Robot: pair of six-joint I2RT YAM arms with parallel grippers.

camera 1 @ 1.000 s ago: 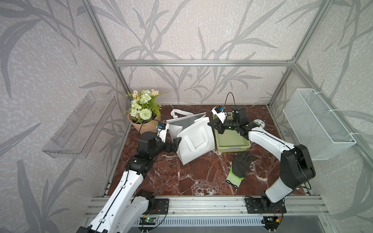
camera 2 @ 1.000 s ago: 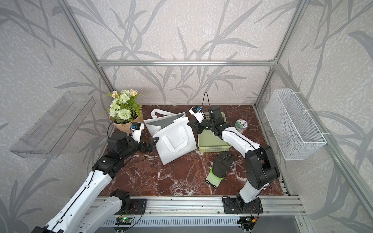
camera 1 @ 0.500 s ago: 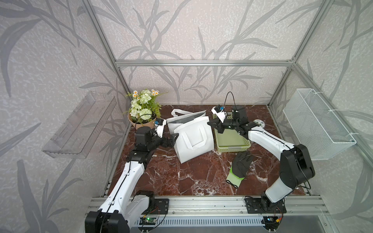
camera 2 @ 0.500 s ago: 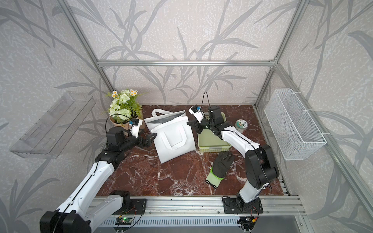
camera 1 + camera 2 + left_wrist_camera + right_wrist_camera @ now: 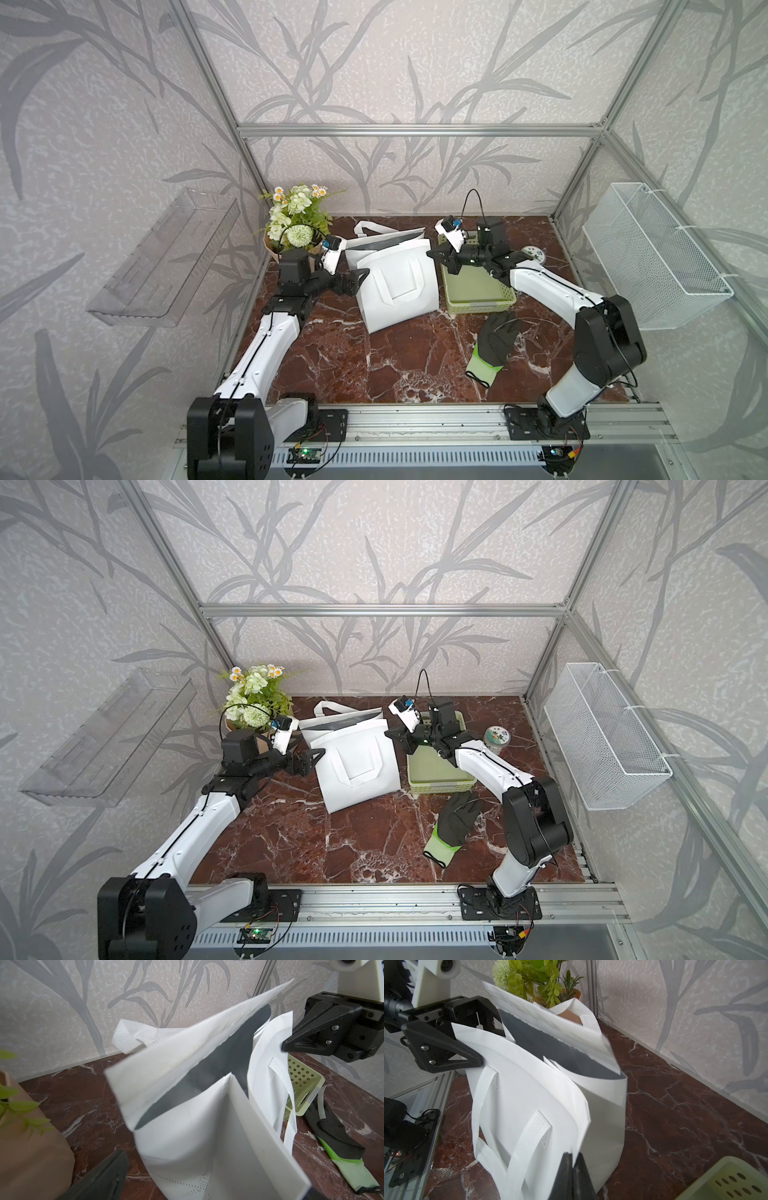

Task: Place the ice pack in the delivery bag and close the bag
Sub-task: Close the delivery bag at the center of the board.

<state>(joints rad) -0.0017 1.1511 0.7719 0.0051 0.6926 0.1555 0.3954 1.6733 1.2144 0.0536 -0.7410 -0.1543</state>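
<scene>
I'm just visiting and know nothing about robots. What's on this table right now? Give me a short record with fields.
bag: white delivery bag standing mid-table, mouth open, grey lining showing
left gripper: open, at the bag's left side
right gripper: shut, pinching the bag's rim
ice pack: not visible in any view
nearby: green basket, black-and-green glove, flowers

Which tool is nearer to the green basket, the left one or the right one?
Right. The right tool hangs beside the green basket, at the edge of the delivery bag. The left tool is on the bag's other side, apart from the basket.
</scene>
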